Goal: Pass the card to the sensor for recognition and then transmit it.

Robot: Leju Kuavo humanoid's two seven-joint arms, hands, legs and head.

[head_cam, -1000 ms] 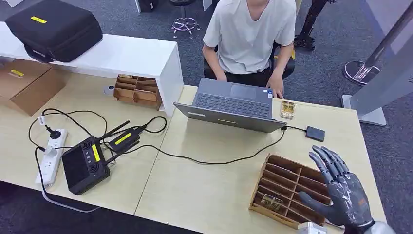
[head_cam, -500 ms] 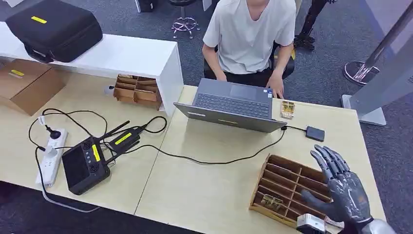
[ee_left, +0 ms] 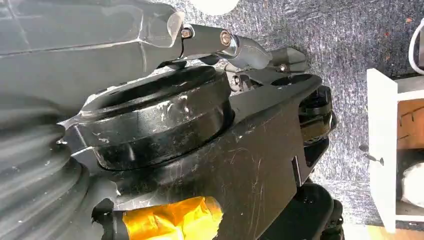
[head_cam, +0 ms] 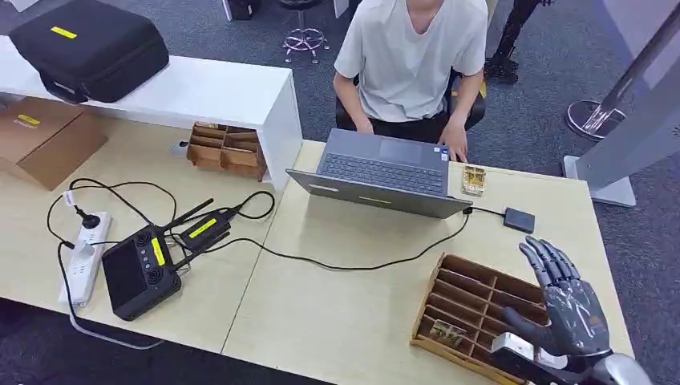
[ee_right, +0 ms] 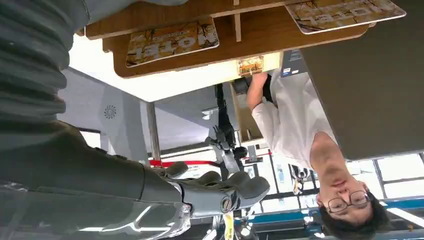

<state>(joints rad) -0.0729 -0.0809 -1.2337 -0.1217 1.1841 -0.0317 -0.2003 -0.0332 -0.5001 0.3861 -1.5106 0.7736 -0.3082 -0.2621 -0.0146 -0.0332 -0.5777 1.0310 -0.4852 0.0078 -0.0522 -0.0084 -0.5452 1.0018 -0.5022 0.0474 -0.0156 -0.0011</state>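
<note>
The right robot hand (head_cam: 568,309) hovers over the wooden slotted tray (head_cam: 461,301) at the table's (head_cam: 345,313) near right corner, fingers spread and holding nothing. A card (head_cam: 445,331) lies in a front slot, partly hidden by the dividers. The small black sensor (head_cam: 519,219) sits beyond. Whether the left robot hand (ee_left: 260,55) is apart or together cannot be told.

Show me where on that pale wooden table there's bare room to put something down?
The widest bare patch lies between the open grey laptop, the black cable and the brown slotted wooden tray, running to the near edge. A smaller patch lies right of the small black box. It's crowded around the tray, where the right robot hand hovers.
</note>
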